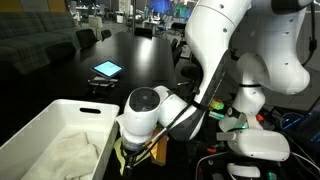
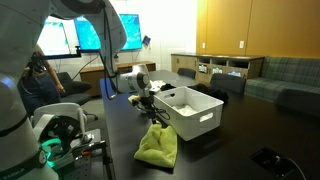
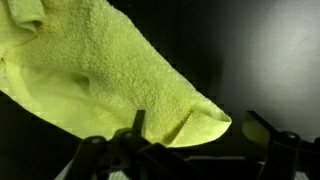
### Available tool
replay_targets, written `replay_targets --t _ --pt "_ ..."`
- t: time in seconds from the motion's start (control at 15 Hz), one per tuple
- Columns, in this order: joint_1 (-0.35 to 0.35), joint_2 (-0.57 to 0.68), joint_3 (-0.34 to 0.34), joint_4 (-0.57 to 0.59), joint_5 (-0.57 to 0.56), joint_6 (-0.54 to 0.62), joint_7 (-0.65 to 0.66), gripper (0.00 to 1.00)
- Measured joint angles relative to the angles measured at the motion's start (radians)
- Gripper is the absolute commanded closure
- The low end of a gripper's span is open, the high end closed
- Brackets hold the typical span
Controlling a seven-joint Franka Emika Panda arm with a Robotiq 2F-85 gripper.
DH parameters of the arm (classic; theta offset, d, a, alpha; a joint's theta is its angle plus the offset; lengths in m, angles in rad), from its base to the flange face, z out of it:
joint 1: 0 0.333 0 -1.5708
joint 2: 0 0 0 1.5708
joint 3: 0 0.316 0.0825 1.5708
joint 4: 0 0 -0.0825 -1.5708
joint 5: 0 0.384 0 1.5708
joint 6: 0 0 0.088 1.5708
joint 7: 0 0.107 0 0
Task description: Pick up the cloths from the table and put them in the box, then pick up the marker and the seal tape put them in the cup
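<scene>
The yellow cloth (image 3: 90, 70) lies bunched on the dark table, and it also shows in an exterior view (image 2: 157, 146). My gripper (image 3: 198, 126) hangs open just over it, one finger (image 3: 137, 121) above the fabric and the cloth's corner between the jaws, nothing gripped. In both exterior views the gripper (image 2: 149, 113) (image 1: 131, 157) stands beside the white box (image 2: 203, 121) (image 1: 40, 127). An off-white cloth (image 1: 70, 155) rests inside the box. The marker, the seal tape and the cup are out of view.
A lit tablet (image 1: 106, 69) and a small dark item (image 1: 100, 84) lie farther back on the table. Cables and a white robot base (image 1: 262, 145) crowd one side. Chairs and cabinets (image 2: 215, 68) stand beyond the table.
</scene>
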Motion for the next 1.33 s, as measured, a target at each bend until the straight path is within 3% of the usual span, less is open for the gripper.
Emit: replay_targets --t 0.73,1.07,1.13,1.33 --pt "0.002 0.072 -0.054 0.0 0.072 0.156 -0.118 0.01" --pt "0.006 0.104 -0.062 -0.002 0.169 0.209 -0.201 0.34" --pt "0.011 0.106 -0.066 -0.003 0.189 0.212 -0.215 0.38" --pt "0.039 0.106 -0.093 -0.005 0.231 0.212 -0.237 0.31"
